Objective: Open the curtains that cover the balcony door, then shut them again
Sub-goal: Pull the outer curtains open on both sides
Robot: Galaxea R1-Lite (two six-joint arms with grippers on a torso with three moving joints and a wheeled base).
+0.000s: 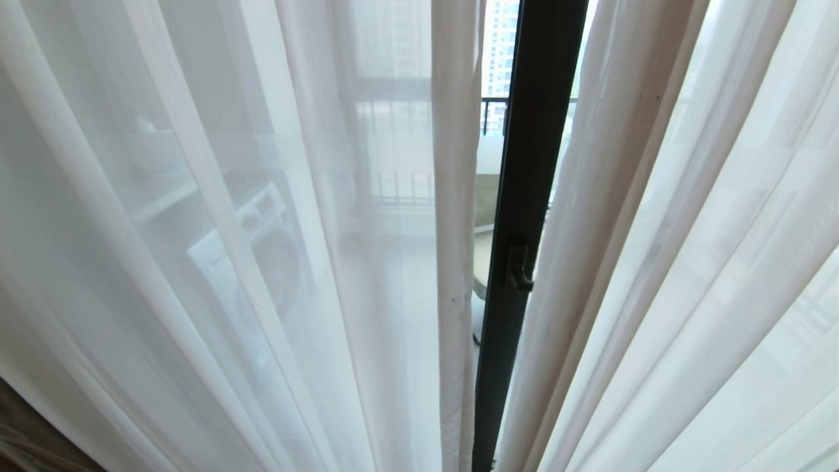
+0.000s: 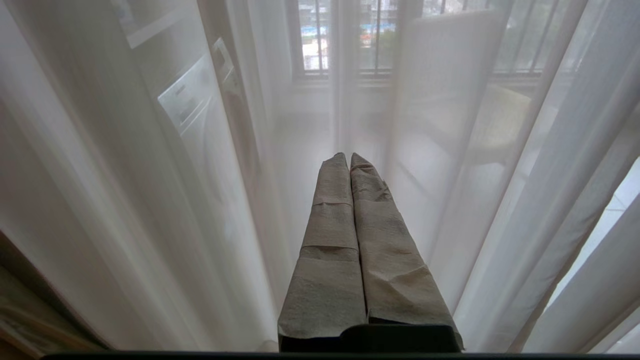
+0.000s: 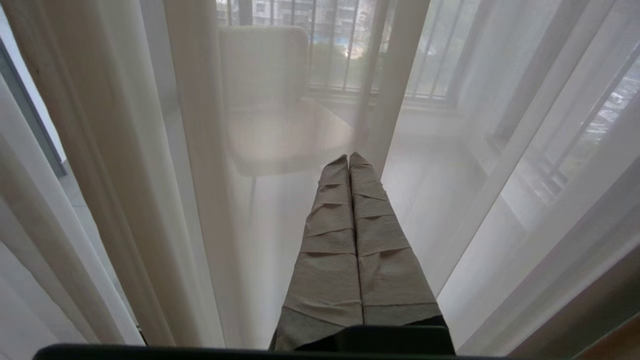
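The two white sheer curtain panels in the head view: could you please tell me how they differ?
The left white sheer curtain panel hangs nearly straight, its hemmed edge vertical; the right white sheer curtain panel slants outward in tighter folds. A washing machine shows through the left panel, none through the right. Both are see-through, flanking the black metal door frame.

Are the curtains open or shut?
Nearly shut: the sheer curtains hang across, leaving a narrow gap showing the door frame.

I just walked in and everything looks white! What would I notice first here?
The white sheer curtains fill almost the whole head view, hanging in long folds. In the narrow gap between the two panels stands the black frame of the balcony door, with its black lever handle about halfway down. Through the left panel you can faintly see a white washing machine out on the balcony.
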